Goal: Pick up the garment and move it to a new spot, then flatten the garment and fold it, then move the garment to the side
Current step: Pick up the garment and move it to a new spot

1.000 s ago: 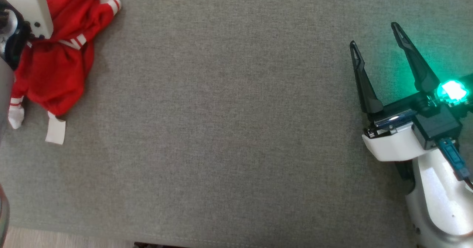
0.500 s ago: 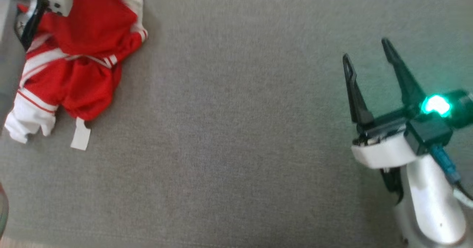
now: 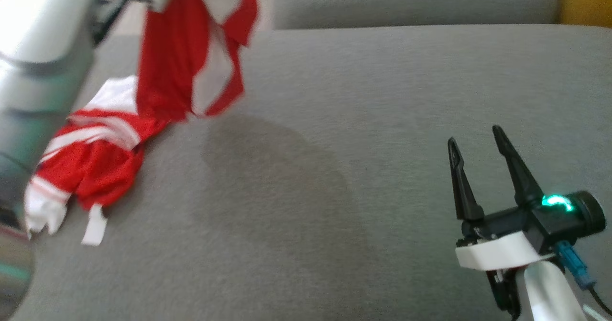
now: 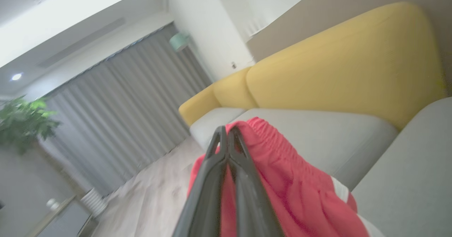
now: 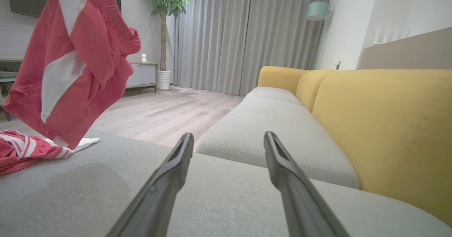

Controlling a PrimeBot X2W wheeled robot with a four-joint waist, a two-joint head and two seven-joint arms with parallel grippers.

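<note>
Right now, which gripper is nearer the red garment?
Left. The left gripper is shut on the garment, holding part of it up; the right gripper is open over the cushion, far to the garment's right.

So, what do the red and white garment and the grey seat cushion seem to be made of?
The red and white garment is probably a thin matte knit: it hangs limp in folds, with a gathered elastic waistband. The grey seat cushion looks like matte woven upholstery fabric, with a fine speckled weave.
</note>
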